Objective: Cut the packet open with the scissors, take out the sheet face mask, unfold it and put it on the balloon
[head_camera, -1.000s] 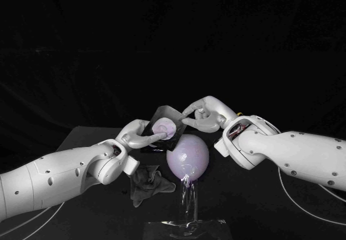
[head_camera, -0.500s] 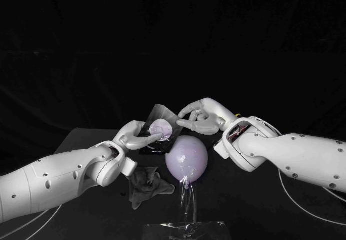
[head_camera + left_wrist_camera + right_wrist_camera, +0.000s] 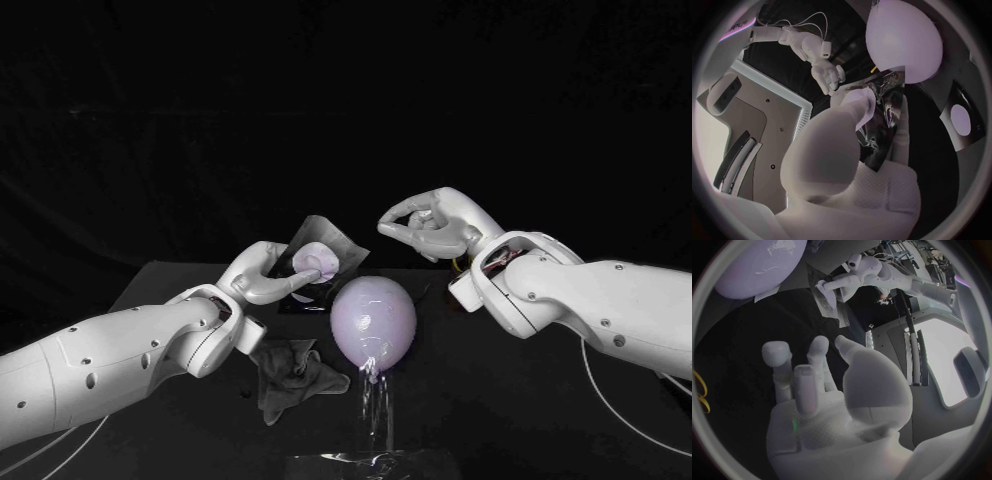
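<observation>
My left hand (image 3: 271, 274) holds the dark shiny packet (image 3: 320, 248) upright, just left of and behind the balloon. The same packet (image 3: 881, 114) shows glossy and creased past the left hand's fingers (image 3: 856, 102). The pale purple balloon (image 3: 372, 322) stands on a clear stem (image 3: 378, 400) at the table's middle. My right hand (image 3: 433, 222) hangs up and to the right of the packet, apart from it, with nothing in its loosely curled fingers (image 3: 811, 367). From the right wrist I see the packet (image 3: 831, 297) in the left hand (image 3: 857, 270), and the balloon (image 3: 754, 265).
A crumpled grey cloth-like piece (image 3: 296, 370) lies on the table left of the balloon's stem. A dark flat card with a pale round mark (image 3: 964, 120) lies on the table near the left hand. Yellow loops (image 3: 699, 390) lie on the table near the right hand.
My right hand has let go of the packet's top edge and risen up and to the right. The left hand keeps the packet, shifted slightly left.
</observation>
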Motion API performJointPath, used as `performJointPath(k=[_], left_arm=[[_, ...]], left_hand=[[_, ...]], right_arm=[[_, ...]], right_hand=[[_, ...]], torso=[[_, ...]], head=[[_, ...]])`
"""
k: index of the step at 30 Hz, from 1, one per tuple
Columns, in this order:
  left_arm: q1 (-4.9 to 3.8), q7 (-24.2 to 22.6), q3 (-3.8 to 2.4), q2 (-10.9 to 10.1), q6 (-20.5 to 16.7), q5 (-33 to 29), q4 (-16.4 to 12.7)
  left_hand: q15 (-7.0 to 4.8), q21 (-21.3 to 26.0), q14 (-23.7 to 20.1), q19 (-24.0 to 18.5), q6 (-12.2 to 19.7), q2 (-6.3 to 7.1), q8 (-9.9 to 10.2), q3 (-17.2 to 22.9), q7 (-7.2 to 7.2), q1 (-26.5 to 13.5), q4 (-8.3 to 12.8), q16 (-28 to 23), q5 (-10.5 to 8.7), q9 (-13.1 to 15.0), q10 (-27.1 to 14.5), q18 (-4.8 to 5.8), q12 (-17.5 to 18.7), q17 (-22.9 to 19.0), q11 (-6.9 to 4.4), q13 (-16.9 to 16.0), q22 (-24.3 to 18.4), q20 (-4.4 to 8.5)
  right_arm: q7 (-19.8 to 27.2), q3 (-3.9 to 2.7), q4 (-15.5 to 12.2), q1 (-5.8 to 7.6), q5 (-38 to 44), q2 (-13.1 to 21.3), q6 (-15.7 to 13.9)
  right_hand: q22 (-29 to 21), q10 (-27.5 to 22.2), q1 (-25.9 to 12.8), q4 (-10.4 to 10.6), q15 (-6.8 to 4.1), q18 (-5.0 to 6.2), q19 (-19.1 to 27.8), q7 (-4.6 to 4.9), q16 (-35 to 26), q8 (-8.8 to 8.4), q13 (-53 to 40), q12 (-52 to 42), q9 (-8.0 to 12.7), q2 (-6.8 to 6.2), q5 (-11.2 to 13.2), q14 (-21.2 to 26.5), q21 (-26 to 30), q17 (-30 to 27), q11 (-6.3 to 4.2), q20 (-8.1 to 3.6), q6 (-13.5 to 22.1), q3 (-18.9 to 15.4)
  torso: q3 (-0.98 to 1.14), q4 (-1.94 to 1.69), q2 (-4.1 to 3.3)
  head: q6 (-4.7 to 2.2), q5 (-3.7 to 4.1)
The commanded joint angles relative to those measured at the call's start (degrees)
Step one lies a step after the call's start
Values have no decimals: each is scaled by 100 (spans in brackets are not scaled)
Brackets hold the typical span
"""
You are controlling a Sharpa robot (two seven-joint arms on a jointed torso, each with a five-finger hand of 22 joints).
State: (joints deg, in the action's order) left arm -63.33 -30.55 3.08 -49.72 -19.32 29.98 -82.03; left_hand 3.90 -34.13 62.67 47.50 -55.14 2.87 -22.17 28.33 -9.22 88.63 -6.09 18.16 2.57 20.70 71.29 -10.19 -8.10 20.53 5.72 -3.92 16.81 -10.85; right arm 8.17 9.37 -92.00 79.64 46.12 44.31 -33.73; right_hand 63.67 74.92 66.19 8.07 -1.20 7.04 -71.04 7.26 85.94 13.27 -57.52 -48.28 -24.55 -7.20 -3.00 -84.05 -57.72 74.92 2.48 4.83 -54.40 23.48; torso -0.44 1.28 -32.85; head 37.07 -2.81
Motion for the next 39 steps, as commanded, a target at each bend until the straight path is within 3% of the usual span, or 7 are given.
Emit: performJointPath(k=[1,2,5,10,18,31,39], left_arm=[[-10,-475,-7,-6,-233,463,-7],[-10,-503,-7,-11,-248,511,-11],[-9,-557,-8,-19,-278,611,-19],[-9,-594,-8,-25,-318,675,-18],[-9,-585,-8,-27,-329,667,-14],[-9,-540,-8,-30,-330,664,37],[-9,-528,-8,-20,-326,669,41]], left_hand=[[2,-25,-14,-49,4,-65,-19,37,24,11,7,-26,15,119,8,61,25,-6,2,9,11,-12],[2,-25,-14,-49,4,-65,-19,37,24,11,7,-26,15,119,8,61,25,-6,2,9,11,-12],[2,-31,-12,-54,1,-64,-22,36,26,9,8,-27,15,121,11,62,27,-6,1,8,15,-13],[1,-36,-10,-59,-1,-62,-24,34,27,6,9,-27,14,122,13,62,27,-5,0,8,19,-13],[0,-50,-4,-67,-5,-68,-28,34,30,2,8,-28,16,124,21,63,28,-2,-3,7,29,-14],[-3,-64,3,-73,-9,-73,-31,36,31,1,10,-28,16,126,29,61,29,0,-5,6,38,-13],[-4,-71,6,-75,-10,-74,-32,36,32,1,11,-28,16,126,33,60,30,1,-6,5,43,-12]], right_arm=[[209,-11,-1,26,-321,37,152],[160,-14,-4,34,-251,44,165],[2,-22,-27,51,26,49,205],[-278,-29,-98,64,525,21,296],[-555,-31,-195,68,996,-62,324],[-590,-31,-399,63,1037,-45,213],[-640,-31,-374,59,1018,-108,222]], right_hand=[[206,399,174,-29,-51,-15,-175,-33,132,24,-753,-972,5,171,-15,-422,-251,646,-41,-23,-113,76],[510,812,428,-186,-91,-88,-412,-77,265,47,-1658,-2134,7,236,-175,-506,-625,1033,-76,-59,-237,196],[797,1039,618,-375,-120,-166,-617,-126,343,73,-2269,-2896,9,163,-533,-553,-969,1283,-114,-85,-378,289],[994,1238,576,-482,-132,-211,-734,-158,371,74,-2761,-3513,27,26,-530,-569,-1185,1374,-137,-105,-507,294],[1062,1302,488,-488,-138,-223,-765,-172,384,72,-2902,-3693,43,-85,-584,-578,-1248,1420,-147,-112,-576,255],[1136,1306,83,-307,-135,-230,-771,-170,392,30,-2949,-3728,92,-381,-1834,-584,-1278,1453,-145,-111,-631,216],[1144,1307,48,-288,-136,-231,-774,-170,393,30,-2952,-3731,93,-388,-1877,-585,-1284,1456,-144,-111,-636,218]], torso=[[3,2,0],[3,0,-1],[0,-2,-3],[-5,-7,-5],[-10,-12,-1],[-1,-1,1],[-2,-4,0]], head=[[-24,24],[-24,29],[-22,55],[-3,80],[45,97],[78,74],[70,77]])
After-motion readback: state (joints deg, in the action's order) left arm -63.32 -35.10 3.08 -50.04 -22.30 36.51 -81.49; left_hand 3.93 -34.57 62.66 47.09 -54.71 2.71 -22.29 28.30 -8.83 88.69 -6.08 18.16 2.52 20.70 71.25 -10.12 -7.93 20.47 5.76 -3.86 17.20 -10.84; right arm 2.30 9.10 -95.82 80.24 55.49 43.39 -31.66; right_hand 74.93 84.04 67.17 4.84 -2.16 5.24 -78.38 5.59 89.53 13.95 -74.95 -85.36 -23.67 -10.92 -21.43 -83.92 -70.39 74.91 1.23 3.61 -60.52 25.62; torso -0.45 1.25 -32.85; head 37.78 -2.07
